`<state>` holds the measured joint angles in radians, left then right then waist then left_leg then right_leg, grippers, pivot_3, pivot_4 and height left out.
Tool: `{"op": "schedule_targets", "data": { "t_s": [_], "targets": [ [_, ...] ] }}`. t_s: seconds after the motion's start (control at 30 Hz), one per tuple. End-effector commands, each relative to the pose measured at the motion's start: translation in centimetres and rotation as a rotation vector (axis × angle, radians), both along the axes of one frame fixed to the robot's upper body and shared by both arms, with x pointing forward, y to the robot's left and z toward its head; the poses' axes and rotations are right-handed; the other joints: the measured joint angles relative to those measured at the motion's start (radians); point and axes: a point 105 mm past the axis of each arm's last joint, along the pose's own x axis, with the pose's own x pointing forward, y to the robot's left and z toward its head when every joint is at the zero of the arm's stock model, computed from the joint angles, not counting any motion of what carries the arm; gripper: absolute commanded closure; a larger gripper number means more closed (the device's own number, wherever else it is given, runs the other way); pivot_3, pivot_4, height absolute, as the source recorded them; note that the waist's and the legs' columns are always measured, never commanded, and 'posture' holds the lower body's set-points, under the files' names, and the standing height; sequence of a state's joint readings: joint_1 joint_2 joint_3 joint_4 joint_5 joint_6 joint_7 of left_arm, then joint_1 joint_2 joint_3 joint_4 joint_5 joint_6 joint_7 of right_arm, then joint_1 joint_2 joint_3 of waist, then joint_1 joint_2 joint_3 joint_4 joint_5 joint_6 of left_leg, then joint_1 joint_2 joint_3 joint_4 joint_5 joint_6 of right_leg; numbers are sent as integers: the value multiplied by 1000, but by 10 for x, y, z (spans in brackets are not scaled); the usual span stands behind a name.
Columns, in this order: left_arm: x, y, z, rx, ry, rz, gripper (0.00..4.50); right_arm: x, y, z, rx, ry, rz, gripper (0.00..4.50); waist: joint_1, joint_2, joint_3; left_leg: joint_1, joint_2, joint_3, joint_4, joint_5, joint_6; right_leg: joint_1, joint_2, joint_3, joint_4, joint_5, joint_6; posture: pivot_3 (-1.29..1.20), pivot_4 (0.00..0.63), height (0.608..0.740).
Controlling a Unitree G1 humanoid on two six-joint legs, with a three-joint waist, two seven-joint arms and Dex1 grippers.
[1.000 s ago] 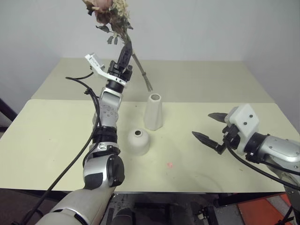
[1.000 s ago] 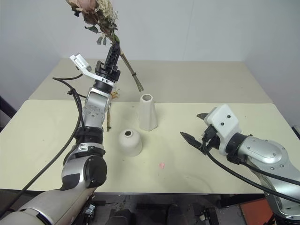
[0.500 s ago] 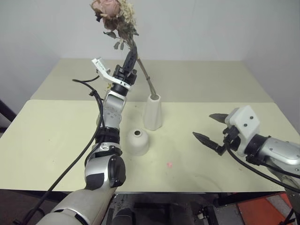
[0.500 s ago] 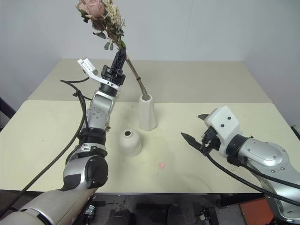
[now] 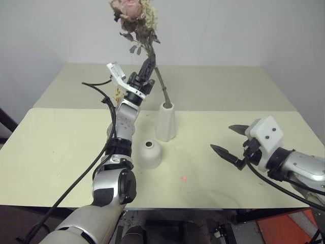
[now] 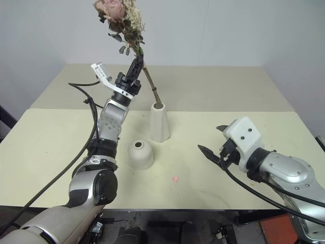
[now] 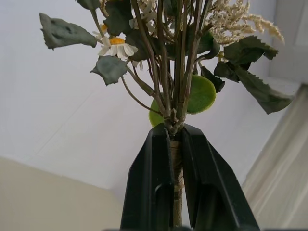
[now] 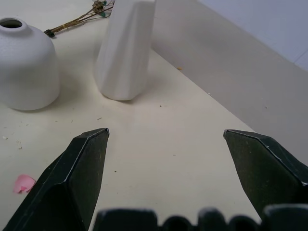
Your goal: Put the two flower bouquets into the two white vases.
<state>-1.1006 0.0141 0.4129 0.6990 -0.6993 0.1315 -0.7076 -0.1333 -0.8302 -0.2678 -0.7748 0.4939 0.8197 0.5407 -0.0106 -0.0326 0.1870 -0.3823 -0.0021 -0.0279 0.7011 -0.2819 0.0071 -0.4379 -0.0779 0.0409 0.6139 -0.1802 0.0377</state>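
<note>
My left gripper [image 5: 149, 64] is raised above the table and shut on the stems of the large bouquet [image 5: 135, 13], whose pink rose, cream plumes and grey-green leaves stand high. Close up, the stems [image 7: 176, 72] sit pinched between its black fingers [image 7: 151, 178]. The stems slant down to the right, and their ends reach into the mouth of the tall white vase [image 5: 165, 122]. In front of it stands the squat white vase [image 5: 149, 154]. The thin sprig [image 8: 82, 16] lies on the table behind the left arm. My right gripper [image 5: 223, 138] hovers open, right of both vases.
Two cream tables [image 5: 223, 86] stand joined, the vases on the near one [image 5: 56, 152] close to the seam. A small pink petal [image 5: 184, 179] lies in front of the vases. A black cable [image 5: 89, 168] hangs along the left arm.
The left gripper has carried the large bouquet to the right and tilted it. The stem ends, which hung behind the tall vase, now sit in its mouth. The right gripper has stayed put.
</note>
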Motion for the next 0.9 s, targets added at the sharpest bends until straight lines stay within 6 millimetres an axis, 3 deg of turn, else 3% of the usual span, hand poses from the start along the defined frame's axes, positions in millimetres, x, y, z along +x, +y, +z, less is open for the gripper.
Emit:
{"op": "schedule_targets", "data": {
  "t_s": [0.03,0.6,0.9],
  "targets": [
    [-9,-7,16,85,-120,9,4436,-2,1,10,-13,-52,-5,0,-1,0,0,0,0,0,0,0,0,0,0,0,0,0,0,0,150,740],
    [-20,-20,-4,299,-240,19,4436,0,-2,8,-23,-40,-10,0,0,0,0,0,0,0,0,0,0,0,0,0,0,0,0,0,150,740],
    [-24,-20,-11,312,-259,2,4436,0,-2,5,-27,-32,-13,0,-1,0,0,0,0,0,0,0,0,0,0,0,0,0,0,0,150,740]
  ]
}}
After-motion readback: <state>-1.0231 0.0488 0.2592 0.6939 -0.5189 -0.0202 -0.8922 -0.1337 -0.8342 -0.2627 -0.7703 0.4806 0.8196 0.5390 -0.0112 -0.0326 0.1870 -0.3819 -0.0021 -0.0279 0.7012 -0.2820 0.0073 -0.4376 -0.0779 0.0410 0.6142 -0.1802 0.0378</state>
